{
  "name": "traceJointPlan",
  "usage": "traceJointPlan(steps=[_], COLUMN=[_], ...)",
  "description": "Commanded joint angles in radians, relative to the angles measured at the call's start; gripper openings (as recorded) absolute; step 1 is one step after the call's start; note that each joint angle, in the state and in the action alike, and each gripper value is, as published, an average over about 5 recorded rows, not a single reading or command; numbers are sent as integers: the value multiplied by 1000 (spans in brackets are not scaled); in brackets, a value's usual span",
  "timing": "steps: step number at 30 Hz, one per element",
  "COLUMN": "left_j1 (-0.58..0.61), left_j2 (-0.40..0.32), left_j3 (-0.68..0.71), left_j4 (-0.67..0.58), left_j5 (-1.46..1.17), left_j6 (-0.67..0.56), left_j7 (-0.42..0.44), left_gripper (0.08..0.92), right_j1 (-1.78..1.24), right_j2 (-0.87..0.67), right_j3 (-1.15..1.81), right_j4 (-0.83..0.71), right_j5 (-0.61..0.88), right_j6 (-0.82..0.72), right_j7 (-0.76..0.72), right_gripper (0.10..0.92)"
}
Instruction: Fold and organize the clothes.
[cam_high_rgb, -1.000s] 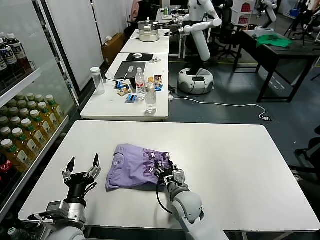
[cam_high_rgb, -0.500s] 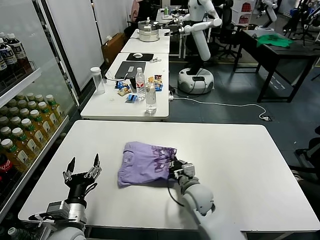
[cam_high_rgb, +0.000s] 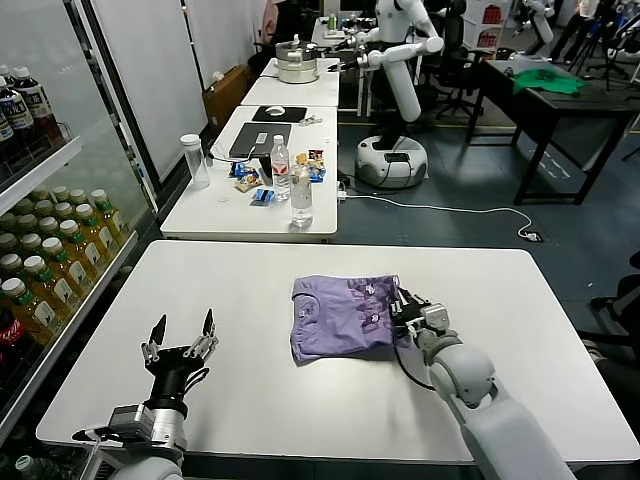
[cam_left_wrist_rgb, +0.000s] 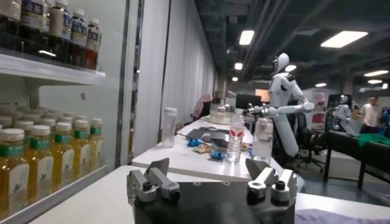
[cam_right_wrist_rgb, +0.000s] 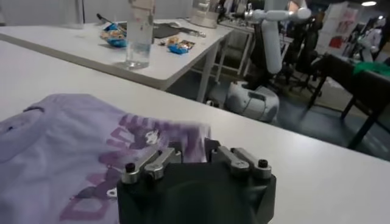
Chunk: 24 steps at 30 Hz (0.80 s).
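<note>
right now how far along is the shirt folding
Done: the shirt lies folded into a compact bundle mid-table. In hand: the right gripper is at its edge, fingers shut on the fabric. Left: release and tidy it. The left gripper waits open near the table's front-left.

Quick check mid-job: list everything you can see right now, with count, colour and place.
T-shirt: one, lavender, folded on the near white table, right of centre.
Far white tables: at least two, in a row behind the near one.
Water bottles: two, clear, on the first far table.
Tumbler: one, clear with a white lid, left edge of the first far table.
Laptop: one, dark, first far table.
Drinks fridge: one, at left, rows of yellow bottles.
Other robots: two, white, background.
Green cloth: one, on the dark table.
Left gripper: open, parked near the table's front left.
Right gripper: closed on the T-shirt's right edge.
</note>
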Motion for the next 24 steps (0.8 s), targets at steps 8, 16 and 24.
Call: traceJointPlan(steps=[8, 16, 24], left_j1=[9, 20, 22], left_j2=[-20, -20, -15], left_j3=[46, 53, 51], left_j4=[-11, -18, -19], left_j5=[36, 33, 31], left_j6=[-3, -7, -8], left_j7=[40, 83, 116], left_gripper=[823, 823, 823], right_j1=[-502, -681, -670], right_j2=[-75, -49, -25], right_j3=[407, 496, 479], right_j4=[387, 465, 472], right_j5=[-46, -44, -55], right_j6=[274, 308, 344], right_j7=[0, -46, 5], right_gripper=[581, 796, 823])
